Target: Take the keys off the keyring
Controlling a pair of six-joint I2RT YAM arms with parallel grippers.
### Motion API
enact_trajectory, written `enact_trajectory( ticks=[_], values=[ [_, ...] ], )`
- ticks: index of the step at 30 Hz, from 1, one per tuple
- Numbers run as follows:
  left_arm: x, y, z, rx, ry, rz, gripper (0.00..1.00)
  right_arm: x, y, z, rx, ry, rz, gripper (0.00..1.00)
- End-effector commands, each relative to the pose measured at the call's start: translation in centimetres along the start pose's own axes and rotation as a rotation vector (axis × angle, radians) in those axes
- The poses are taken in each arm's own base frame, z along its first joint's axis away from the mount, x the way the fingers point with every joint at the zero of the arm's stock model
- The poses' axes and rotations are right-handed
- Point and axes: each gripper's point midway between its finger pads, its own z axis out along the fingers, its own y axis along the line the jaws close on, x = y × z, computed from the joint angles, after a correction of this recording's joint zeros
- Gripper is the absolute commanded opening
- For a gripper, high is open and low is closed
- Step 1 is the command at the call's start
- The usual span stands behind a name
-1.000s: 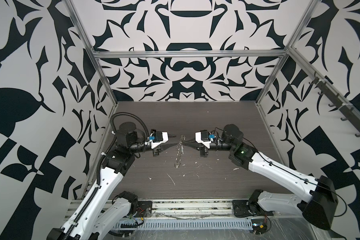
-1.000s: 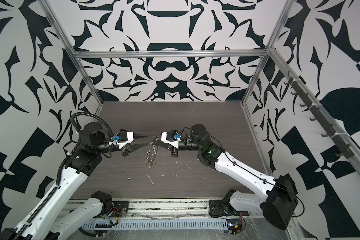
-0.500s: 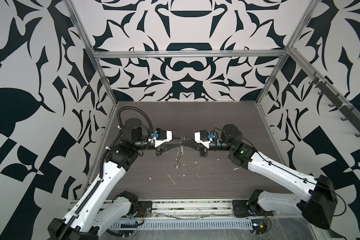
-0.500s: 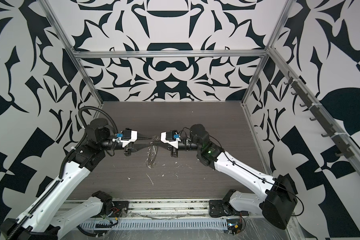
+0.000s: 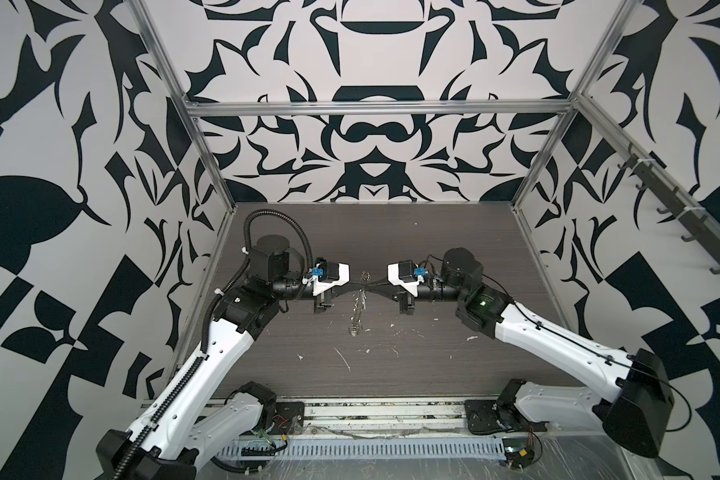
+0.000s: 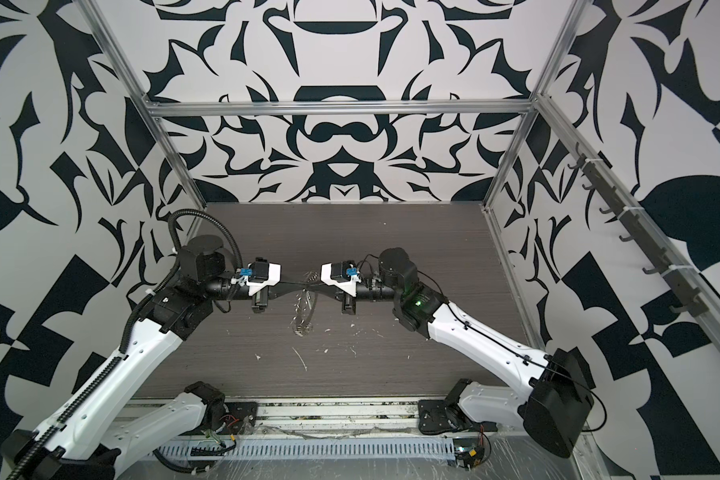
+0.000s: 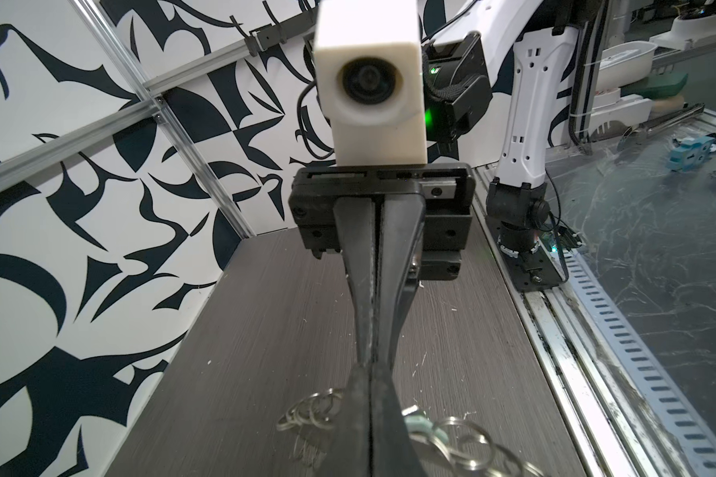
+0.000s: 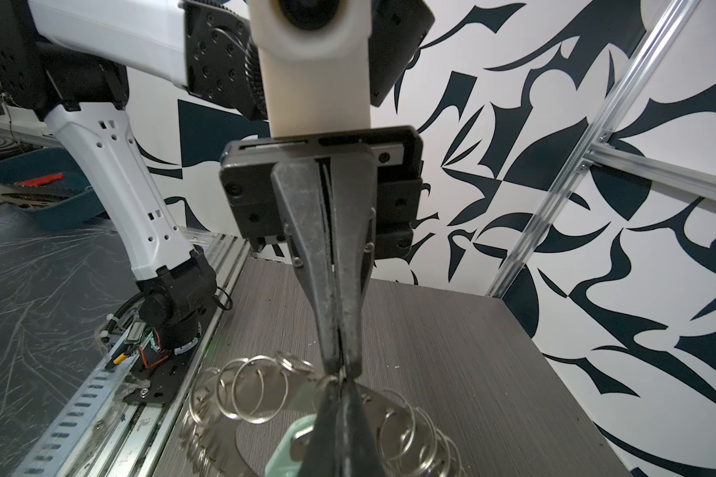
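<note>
The keyring (image 5: pixel 359 305) (image 6: pixel 304 307), a flat grey disc fringed with small split rings (image 8: pixel 259 392), hangs edge-on between the two grippers above the dark table. My right gripper (image 8: pixel 340 382) (image 5: pixel 371 286) is shut on the disc's rim. My left gripper (image 7: pixel 368 369) (image 5: pixel 355 286) meets it tip to tip and is shut on a thin split ring at that same rim. The keys show as a pale tag (image 8: pixel 284 452) (image 7: pixel 422 425) with a bit of silver metal, hanging just under the fingertips and partly hidden by the fingers.
White flecks (image 5: pixel 341 357) dot the dark wood table (image 5: pixel 433 232). Patterned walls with aluminium posts close in on three sides. A slotted rail (image 5: pixel 366 449) and both arm bases line the front edge. A hook bar (image 5: pixel 682 212) runs along the right wall.
The left gripper has moved right, toward the right gripper, and has shut at the keyring's rim. The right gripper and the keyring have stayed in place.
</note>
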Motion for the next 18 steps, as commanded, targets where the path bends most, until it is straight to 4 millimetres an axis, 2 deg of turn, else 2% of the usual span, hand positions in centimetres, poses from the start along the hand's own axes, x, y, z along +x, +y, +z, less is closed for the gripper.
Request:
enact_trajectory(
  ticks=[1, 2, 3, 4, 5, 8, 13, 18],
  values=[
    [-0.7, 0.2, -0.4, -0.025, 0.015, 0.022, 0.19, -3.9, -0.3, -0.4, 0.011, -0.088, -0.083, 0.00],
    [-0.8, 0.3, -0.5, -0.030, 0.013, 0.016, 0.42, -3.8, -0.4, -0.4, 0.015, -0.087, -0.082, 0.00],
    [-1.0, 0.2, -0.6, -0.031, 0.010, 0.016, 0.58, -3.8, -0.4, -0.4, 0.016, -0.087, -0.084, 0.00],
    [-1.2, 0.1, -0.7, -0.034, 0.004, 0.014, 0.67, -3.8, -0.4, -0.5, 0.019, -0.087, -0.085, 0.00],
    [-1.2, 0.2, -0.8, -0.047, 0.005, 0.013, 0.69, -3.9, -0.4, -0.5, 0.022, -0.087, -0.086, 0.00],
    [-1.1, 0.2, -1.2, -0.072, 0.017, 0.008, 0.66, -3.9, -0.4, -0.6, 0.026, -0.088, -0.092, 0.00],
    [-0.4, 0.0, -1.5, -0.080, 0.032, -0.032, 0.51, -4.1, -0.3, -0.8, 0.027, -0.095, -0.095, 0.00],
    [-0.1, -0.1, -1.5, -0.085, 0.033, -0.074, 0.49, -4.7, -0.2, -1.1, 0.038, -0.116, -0.105, 0.00]
  ],
)
